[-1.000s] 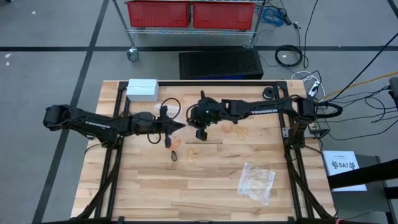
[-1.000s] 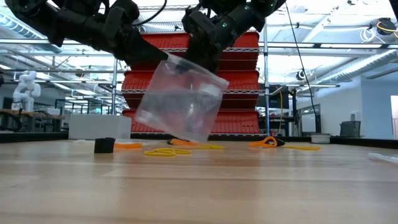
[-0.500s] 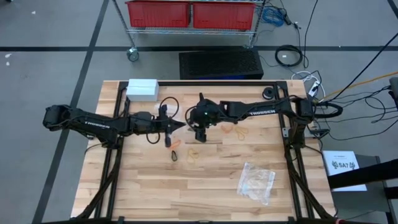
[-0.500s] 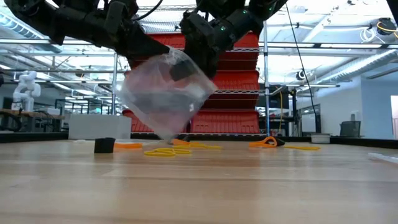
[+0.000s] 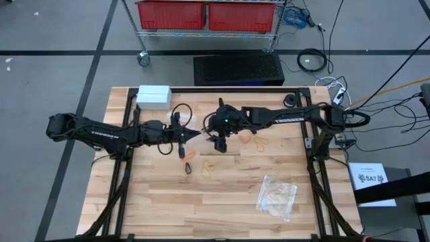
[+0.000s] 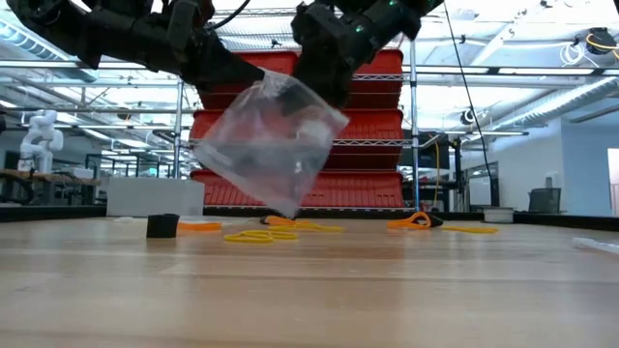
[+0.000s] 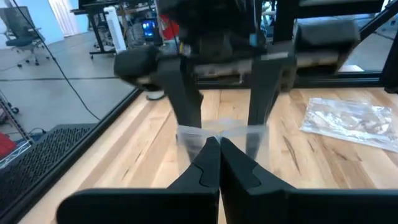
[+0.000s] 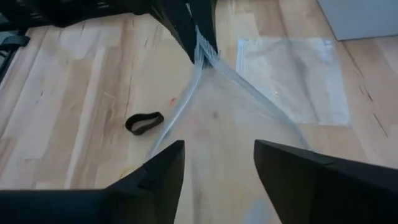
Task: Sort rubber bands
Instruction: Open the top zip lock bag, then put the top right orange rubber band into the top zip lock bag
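A clear plastic bag (image 6: 271,150) hangs tilted above the table's middle, and my left gripper (image 7: 219,146) is shut on its top edge. My right gripper (image 8: 217,163) is open; it slants down from the right at the bag's mouth, a finger near each side of the rim. Rubber bands lie loose on the wood: an orange one (image 5: 181,152), a yellow one (image 5: 209,165), a black one (image 8: 144,122) and more orange ones (image 5: 254,141). My left gripper pinches the bag's top edge (image 7: 221,129) between its two shut fingers, coming nearly level from the table's left. The bag hangs tilted below the fingers, clear of the table. My right gripper stands at the bag's mouth; I cannot tell whether its fingers (image 8: 163,169) touch the film.
A second clear bag (image 5: 277,196) with bands in it lies flat at the near right. A third clear bag (image 8: 292,74) lies flat beyond the held one. A white box (image 5: 153,96) stands at the far left, the black rubber band on the table.
My right gripper has opened and risen a little at the bag's mouth. The hanging bag has swung below my left gripper, its lower corner going toward the left and back, while its top edge has stayed pinched.
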`<action>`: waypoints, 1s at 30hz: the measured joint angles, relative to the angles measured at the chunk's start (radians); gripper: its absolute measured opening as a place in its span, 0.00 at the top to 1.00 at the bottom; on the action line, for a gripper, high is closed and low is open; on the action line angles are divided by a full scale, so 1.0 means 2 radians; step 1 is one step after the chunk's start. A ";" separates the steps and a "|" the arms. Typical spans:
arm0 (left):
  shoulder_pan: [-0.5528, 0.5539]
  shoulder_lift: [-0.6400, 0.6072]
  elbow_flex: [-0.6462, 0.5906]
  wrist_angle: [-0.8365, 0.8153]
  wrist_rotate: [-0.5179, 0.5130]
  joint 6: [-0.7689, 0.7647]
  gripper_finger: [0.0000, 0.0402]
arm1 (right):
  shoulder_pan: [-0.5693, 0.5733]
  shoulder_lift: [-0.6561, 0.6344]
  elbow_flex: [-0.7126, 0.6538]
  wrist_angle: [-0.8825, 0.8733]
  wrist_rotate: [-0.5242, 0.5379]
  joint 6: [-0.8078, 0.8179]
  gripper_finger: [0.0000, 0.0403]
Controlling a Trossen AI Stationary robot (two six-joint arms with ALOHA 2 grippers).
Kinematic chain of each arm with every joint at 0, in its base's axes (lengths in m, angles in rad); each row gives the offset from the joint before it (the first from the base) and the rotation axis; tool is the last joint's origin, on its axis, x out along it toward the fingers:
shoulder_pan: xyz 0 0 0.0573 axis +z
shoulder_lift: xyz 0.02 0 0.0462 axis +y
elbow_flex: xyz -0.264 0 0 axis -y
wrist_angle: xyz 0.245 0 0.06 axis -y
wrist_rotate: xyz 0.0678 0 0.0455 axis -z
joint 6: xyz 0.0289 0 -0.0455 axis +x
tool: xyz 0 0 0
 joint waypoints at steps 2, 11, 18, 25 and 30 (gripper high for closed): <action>0.004 0.001 0.000 0.000 0.000 0.000 1.00 | 0.000 -0.010 0.000 -0.010 0.001 -0.002 0.52; 0.013 0.015 0.000 -0.002 0.000 0.000 1.00 | 0.000 -0.068 0.000 -0.036 0.004 -0.027 0.52; 0.013 0.011 -0.001 -0.016 -0.001 0.000 1.00 | -0.009 -0.101 0.000 -0.145 0.020 -0.055 0.52; 0.013 0.004 -0.001 -0.020 -0.002 0.001 1.00 | -0.025 -0.095 -0.107 -0.162 0.017 -0.026 0.52; 0.013 0.004 -0.001 -0.021 -0.003 0.001 1.00 | -0.034 -0.095 -0.205 -0.072 0.040 -0.013 0.52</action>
